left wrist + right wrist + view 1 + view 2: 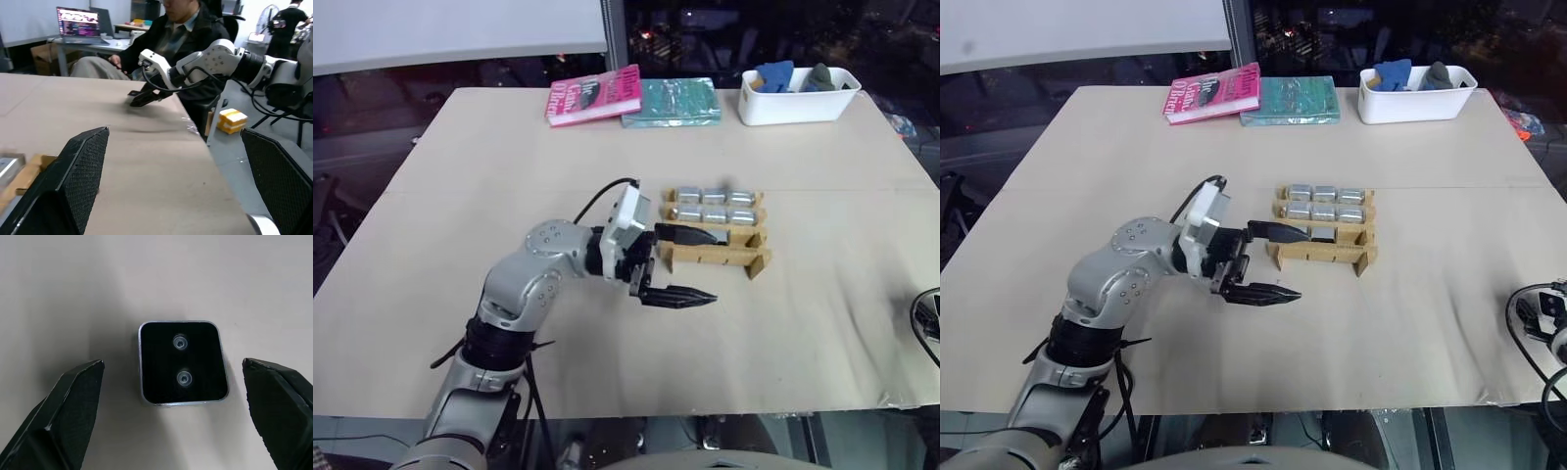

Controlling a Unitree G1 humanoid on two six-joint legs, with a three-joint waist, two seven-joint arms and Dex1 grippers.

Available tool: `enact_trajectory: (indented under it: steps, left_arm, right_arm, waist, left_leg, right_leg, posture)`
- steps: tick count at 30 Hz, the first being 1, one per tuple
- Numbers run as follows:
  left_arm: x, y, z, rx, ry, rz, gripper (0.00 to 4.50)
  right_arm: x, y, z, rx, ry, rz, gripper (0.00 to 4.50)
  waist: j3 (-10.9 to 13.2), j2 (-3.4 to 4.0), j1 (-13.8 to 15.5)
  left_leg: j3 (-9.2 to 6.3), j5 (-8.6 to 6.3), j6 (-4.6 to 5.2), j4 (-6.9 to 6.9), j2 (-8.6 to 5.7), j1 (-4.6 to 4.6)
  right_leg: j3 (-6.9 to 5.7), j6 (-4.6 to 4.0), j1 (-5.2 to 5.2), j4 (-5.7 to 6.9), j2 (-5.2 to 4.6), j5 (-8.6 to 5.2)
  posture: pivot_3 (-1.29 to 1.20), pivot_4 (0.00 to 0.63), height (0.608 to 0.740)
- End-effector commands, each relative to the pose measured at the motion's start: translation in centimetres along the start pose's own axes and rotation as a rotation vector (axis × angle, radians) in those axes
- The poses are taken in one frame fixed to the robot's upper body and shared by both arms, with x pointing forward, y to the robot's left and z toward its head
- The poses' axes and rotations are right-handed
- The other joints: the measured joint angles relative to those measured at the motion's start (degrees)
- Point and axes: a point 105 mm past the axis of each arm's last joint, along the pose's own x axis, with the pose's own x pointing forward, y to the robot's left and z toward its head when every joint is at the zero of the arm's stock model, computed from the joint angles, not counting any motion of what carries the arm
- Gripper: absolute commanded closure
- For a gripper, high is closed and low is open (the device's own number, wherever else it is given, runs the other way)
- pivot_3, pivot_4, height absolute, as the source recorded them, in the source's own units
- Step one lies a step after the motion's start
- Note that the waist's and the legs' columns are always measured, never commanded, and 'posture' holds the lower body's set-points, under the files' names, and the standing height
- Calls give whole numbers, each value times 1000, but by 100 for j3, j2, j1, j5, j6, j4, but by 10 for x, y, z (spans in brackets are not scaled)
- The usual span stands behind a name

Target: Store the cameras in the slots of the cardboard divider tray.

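Centrally, the left gripper [687, 264] points level toward the cardboard divider tray [715, 257], fingers wide, empty. Right gripper [173, 406] hovers spread above a lone camera [183, 363] on the table [460, 196].

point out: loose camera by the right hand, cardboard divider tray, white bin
Small square dark-faced silver-rimmed camera [183, 362]: right wrist view, middle of dark face.
Low brown cardboard divider tray [713, 257]: left eye view, empty front row wall.
White plastic bin [798, 106]: left eye view, front wall.
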Motion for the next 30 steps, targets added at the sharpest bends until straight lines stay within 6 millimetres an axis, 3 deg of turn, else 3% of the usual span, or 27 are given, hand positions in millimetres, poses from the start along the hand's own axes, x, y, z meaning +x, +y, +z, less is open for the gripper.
enact_trajectory:
  steps: [1, 11, 17, 21, 23, 25, 30]
  left_arm:
    - [0, 3, 5, 73, 8, 36, 22]
    - [-2, 7, 0, 107, 35, 55, 22]
    - [-2, 9, 1, 105, 31, 60, 0]
    - [-3, 11, 1, 89, 19, 76, 0]
    - [-3, 13, 3, 62, -1, 91, 0]
    - [-3, 17, 6, 12, -30, 119, 0]
    - [-3, 43, 15, -228, -80, 269, 0]
  right_arm:
    - [-2, -5, 7, -9, -24, -22, 0]
    - [0, -4, 6, -15, -18, -13, 0]
    - [1, -2, 5, -18, -15, -4, 2552]
    - [-4, 3, 11, -74, -59, 21, 2573]
    - [-13, 22, 26, -152, -139, 108, 2573]
    - [-30, 58, 45, -300, -259, 258, 2573]
    - [-96, 175, 72, -608, -545, 728, 2573]
  waist:
    - [0, 0, -2]
    - [0, 0, -4]
    - [0, -1, -6]
    - [0, -1, -3]
    - [0, 0, 4]
    - [1, 4, -3]
    - [4, 1, -103]
  left_leg:
    - [0, 0, 0, 0, 0, 0]
    - [0, 0, 0, -2, 0, 0]
    - [0, 0, 0, -2, 0, 1]
    - [0, 0, 0, -2, 0, 1]
    - [-2, 0, 0, -4, 0, 0]
    - [-1, 0, 0, -6, 1, -1]
    - [-13, 0, -1, -3, 2, 5]
  right_leg:
    - [0, 0, 0, 0, 0, 0]
    - [0, 0, -1, 0, 0, 0]
    - [0, 0, 0, -1, 1, 0]
    - [1, 1, -1, -1, 0, 0]
    - [0, 1, -1, -1, 0, 0]
    - [1, 1, -5, -2, 1, 0]
    - [16, 13, -7, 4, 11, -4]
  posture:
    - [0, 150, 740]
    - [0, 150, 740]
    - [0, 150, 740]
    - [0, 150, 740]
    - [0, 150, 740]
    - [0, 150, 740]
    - [0, 150, 740]
